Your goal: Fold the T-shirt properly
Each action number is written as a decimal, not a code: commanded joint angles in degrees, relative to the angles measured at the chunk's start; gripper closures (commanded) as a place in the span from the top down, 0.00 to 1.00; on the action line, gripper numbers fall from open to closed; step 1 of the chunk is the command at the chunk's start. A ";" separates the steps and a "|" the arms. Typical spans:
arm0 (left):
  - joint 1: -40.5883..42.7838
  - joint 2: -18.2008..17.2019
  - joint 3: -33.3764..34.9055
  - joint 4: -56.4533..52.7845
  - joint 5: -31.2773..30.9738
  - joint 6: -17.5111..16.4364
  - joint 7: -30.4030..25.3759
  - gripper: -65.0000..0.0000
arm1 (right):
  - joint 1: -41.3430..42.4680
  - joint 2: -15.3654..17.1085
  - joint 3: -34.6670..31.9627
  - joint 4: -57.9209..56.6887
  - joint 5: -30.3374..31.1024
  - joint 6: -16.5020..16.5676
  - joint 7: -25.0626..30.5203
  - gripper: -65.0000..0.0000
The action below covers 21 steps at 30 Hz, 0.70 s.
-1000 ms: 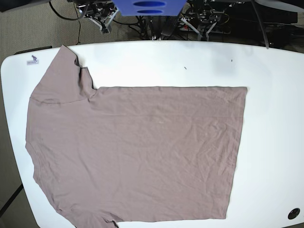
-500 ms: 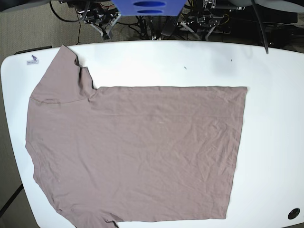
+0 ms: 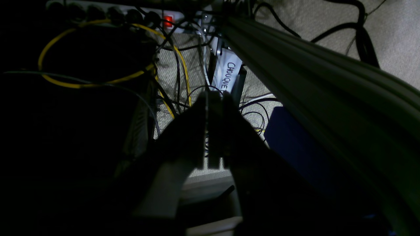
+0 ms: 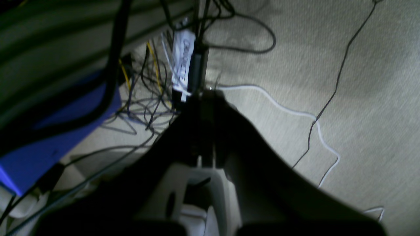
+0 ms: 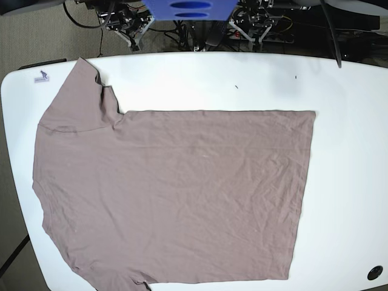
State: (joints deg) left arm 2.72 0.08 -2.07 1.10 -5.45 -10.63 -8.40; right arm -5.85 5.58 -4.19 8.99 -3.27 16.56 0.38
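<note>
**Both arms parked off the table, shirt lying flat and unfolded**

The left gripper [image 3: 215, 131] has its fingers pressed together on nothing, pointing down at a tangle of cables, among them a yellow cable [image 3: 82, 83], and a white tag [image 3: 228, 75] on the carpeted floor. The right gripper [image 4: 205, 127] is likewise closed and empty, hanging over the carpet [image 4: 328, 65] near a white cable [image 4: 295, 113] and a blue box [image 4: 49, 144]. Neither is over the work surface; in the base view no arm reaches across the white table [image 5: 345, 91].

The T-shirt [image 5: 176, 194] is spread flat on that table, body running left to right, with a sleeve [image 5: 76, 100] jutting toward the far left corner and the straight hem at the right. The near left part runs past the table's front edge and out of view.

The fabric looks thin, soft and light, with fine wrinkles, so it will likely sag and drag rather than hold shape. A sensible hold would be a pinch at two edge points together, such as the hem corners or a sleeve and the matching hem corner, lifting low to keep the fold line straight. No fold has been made yet.
</note>
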 commanded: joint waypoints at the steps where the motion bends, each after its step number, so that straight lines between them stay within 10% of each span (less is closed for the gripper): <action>1: 0.39 0.16 -0.06 0.60 0.16 -0.28 -0.48 0.00 | -0.41 0.38 0.17 0.72 -0.30 0.69 0.08 0.00; 21: 2.34 -0.48 -0.19 3.41 -0.17 -0.39 -1.49 0.00 | -0.58 0.39 -0.21 0.51 -0.10 0.51 0.24 0.00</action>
State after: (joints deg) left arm 4.78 -0.19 -2.15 3.66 -5.48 -10.66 -9.47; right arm -6.07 5.58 -4.25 9.19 -3.38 16.75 0.56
